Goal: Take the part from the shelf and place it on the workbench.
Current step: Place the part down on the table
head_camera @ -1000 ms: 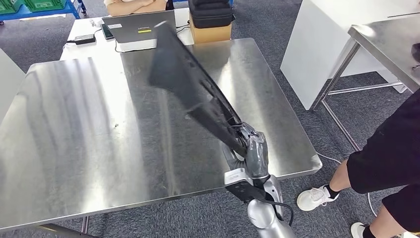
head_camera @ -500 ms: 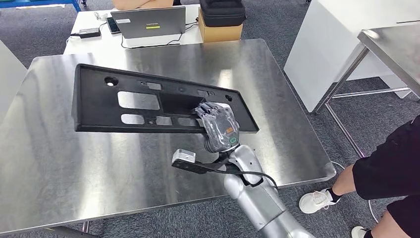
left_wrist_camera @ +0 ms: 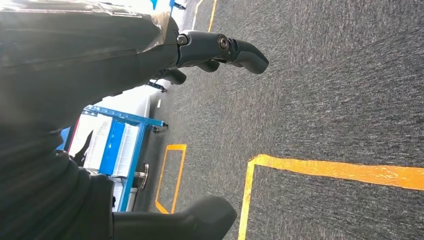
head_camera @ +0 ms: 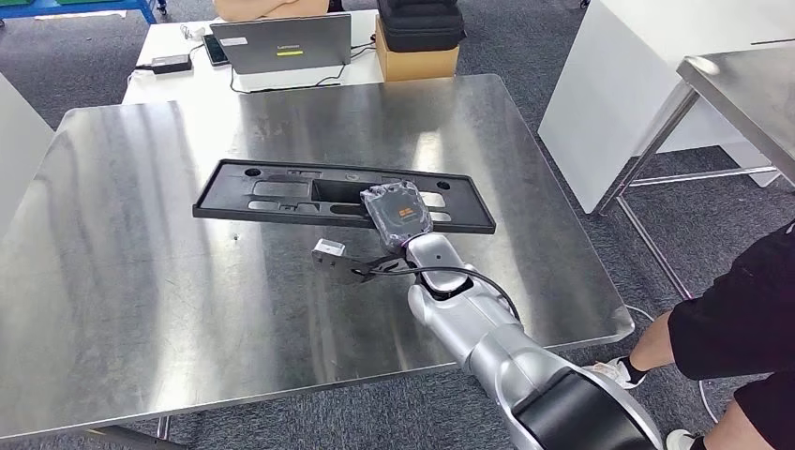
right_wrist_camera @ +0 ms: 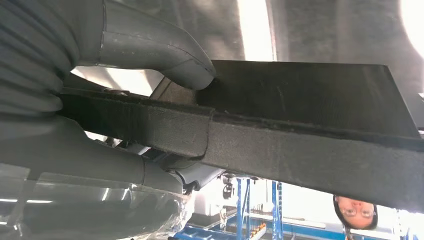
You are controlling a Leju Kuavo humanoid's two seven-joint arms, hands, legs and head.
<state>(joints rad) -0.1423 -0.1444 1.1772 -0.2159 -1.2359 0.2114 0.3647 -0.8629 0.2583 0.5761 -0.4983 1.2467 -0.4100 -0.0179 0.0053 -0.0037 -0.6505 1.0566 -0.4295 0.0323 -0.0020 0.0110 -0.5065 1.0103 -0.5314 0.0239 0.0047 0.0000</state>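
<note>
Right hand (head_camera: 397, 214) grips the black part (head_camera: 281, 193), held flat over the middle of the steel workbench (head_camera: 122, 281). Left hand (left_wrist_camera: 75, 75) hangs with fingers apart, holding nothing, above grey carpet (left_wrist_camera: 325, 90).

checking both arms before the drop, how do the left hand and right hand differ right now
The right hand grips the black part over the steel workbench; the left hand holds nothing. The right hand's thumb presses on the part, while the left hand's fingers are apart above grey carpet. Both have grey covers.
</note>
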